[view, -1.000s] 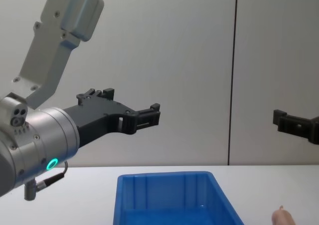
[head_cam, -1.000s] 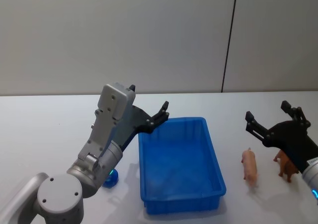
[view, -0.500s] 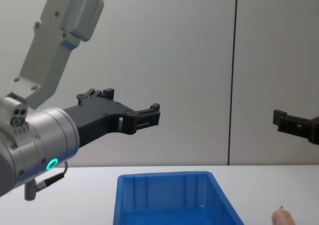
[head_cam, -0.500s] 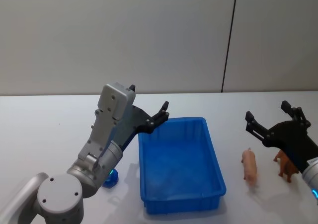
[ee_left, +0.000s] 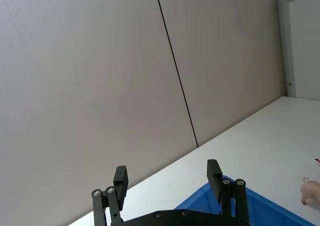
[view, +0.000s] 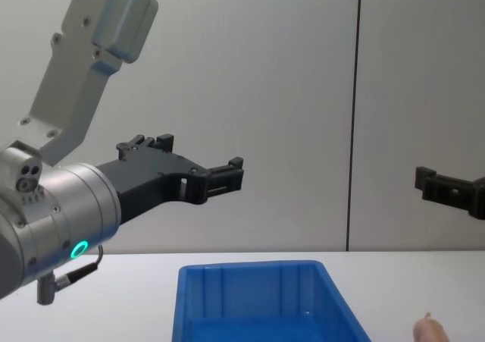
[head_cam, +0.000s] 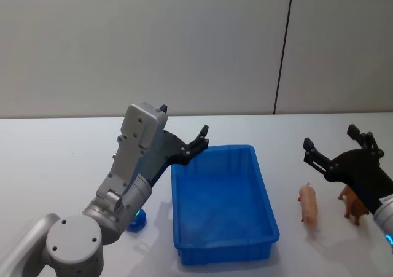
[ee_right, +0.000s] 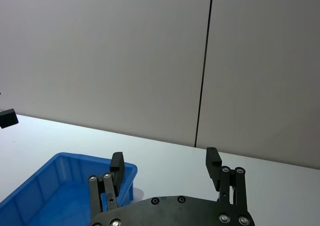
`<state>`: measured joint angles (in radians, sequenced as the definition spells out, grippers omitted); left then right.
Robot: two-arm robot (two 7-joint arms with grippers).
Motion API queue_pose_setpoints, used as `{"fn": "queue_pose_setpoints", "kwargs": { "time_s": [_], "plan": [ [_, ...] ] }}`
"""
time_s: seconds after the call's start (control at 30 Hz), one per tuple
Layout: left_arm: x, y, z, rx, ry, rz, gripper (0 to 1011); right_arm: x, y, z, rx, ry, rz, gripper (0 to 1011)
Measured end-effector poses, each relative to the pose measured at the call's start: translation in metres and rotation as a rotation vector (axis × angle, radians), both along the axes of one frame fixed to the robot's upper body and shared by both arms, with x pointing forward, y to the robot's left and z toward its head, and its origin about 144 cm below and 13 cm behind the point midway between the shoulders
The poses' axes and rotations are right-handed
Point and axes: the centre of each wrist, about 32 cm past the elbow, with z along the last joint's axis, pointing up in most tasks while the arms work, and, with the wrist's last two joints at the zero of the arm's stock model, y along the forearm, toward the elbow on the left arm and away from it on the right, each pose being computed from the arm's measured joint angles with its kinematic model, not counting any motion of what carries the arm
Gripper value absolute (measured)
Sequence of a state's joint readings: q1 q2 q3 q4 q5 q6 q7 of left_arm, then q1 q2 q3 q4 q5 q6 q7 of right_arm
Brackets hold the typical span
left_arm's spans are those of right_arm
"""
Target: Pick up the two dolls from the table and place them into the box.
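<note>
Task not begun: the box is empty; the pink pig and brown doll stand on the table to its right. My left gripper and right gripper hang spread, empty.

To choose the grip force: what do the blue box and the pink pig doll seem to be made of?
The blue box looks like hard moulded plastic, smooth and slightly glossy: thick rim, ribbed inner walls. The pink pig doll seems matte plastic or rubber, one even colour; soft or hard, I cannot tell.
</note>
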<state>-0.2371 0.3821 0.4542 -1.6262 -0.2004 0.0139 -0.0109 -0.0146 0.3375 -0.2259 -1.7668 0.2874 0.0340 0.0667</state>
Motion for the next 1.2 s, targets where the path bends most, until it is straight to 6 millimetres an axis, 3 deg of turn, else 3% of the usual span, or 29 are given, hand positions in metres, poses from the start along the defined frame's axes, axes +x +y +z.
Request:
{"fn": "queue_pose_setpoints", "kwargs": {
  "time_s": [1.2],
  "plan": [
    [0.0,0.0,0.0,0.0,0.0,0.0,1001,0.0,0.0,0.0,0.0,0.0,0.0,1001]
  ]
}}
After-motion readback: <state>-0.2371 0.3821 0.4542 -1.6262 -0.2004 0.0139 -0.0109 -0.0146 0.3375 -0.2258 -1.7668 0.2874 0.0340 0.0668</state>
